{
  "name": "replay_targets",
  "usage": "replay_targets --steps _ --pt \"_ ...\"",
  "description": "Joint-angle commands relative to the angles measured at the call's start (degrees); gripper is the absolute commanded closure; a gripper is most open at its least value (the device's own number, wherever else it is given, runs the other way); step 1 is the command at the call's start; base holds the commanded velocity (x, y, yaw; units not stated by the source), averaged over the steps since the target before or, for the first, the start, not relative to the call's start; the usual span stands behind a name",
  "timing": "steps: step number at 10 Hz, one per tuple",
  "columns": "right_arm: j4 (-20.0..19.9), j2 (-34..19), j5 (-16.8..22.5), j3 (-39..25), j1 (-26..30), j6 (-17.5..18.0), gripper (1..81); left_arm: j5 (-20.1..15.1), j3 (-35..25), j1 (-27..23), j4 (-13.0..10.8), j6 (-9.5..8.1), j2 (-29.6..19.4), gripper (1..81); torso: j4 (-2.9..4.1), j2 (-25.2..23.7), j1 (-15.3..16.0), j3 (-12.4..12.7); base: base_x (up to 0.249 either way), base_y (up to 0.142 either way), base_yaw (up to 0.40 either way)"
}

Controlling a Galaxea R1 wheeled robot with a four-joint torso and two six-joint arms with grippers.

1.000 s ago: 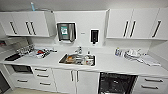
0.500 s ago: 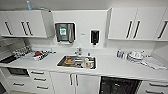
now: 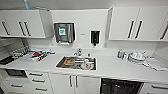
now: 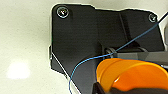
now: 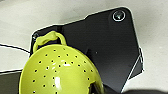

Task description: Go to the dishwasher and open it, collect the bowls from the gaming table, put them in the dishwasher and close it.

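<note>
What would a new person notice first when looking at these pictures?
Probably the steel sink set in the middle of the white counter, with dishes inside it. Below the counter to the right, the dishwasher shows a dark open inside. In the wrist views, two bright things stand out: an orange bowl at the left arm and a yellow-green bowl with small holes at the right arm.

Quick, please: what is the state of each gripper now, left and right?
Left: an orange bowl sits close at the wrist; grip cannot be told.
Right: a yellow-green perforated bowl; grip cannot be told.
</note>
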State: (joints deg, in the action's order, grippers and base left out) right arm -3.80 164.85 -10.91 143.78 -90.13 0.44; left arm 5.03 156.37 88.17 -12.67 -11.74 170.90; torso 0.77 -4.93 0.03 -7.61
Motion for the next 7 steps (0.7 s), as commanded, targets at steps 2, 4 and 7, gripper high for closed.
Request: replay_targets --steps 2,4,7 --pt "0.5 -0.6 2.8 -0.3 1.9 -0.2 81.1 -2.7 0.0 -2.1 0.0 0.4 -0.4 81.1 0.0 0.0 0.0 0.0 0.0 0.0 0.0" --pt "0.5 -0.6 2.8 -0.3 1.9 -0.1 81.1 -2.7 0.0 -2.2 0.1 0.4 -0.5 81.1 0.0 0.0 0.0 0.0 0.0 0.0 0.0" --pt "0.5 -0.5 2.8 -0.3 1.9 -0.2 81.1 -2.7 0.0 -2.2 -0.2 0.4 -0.4 81.1 0.0 0.0 0.0 0.0 0.0 0.0 -0.045"
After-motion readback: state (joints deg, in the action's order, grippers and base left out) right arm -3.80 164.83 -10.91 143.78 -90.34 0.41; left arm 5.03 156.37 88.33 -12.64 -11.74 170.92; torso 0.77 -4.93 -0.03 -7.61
